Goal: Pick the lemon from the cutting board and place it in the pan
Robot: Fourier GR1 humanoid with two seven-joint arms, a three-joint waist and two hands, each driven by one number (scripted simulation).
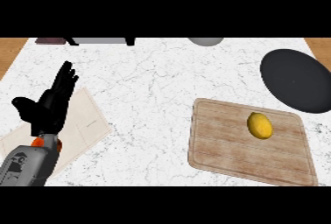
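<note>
The lemon (260, 125) is round and could roll off the cutting board (249, 142) if a reaching robot hand nudges it before closing round it. It lies on the board's far right part, close to the dark pan (297, 80). The only robot hand in view, the left robot hand (50, 101), rests open with fingers up over a tan mat (81, 127) at the desk's (155, 87) left, well apart from the lemon

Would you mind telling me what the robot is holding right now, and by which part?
Nothing: the left hand rests open, and the lemon lies untouched on the cutting board.
</note>
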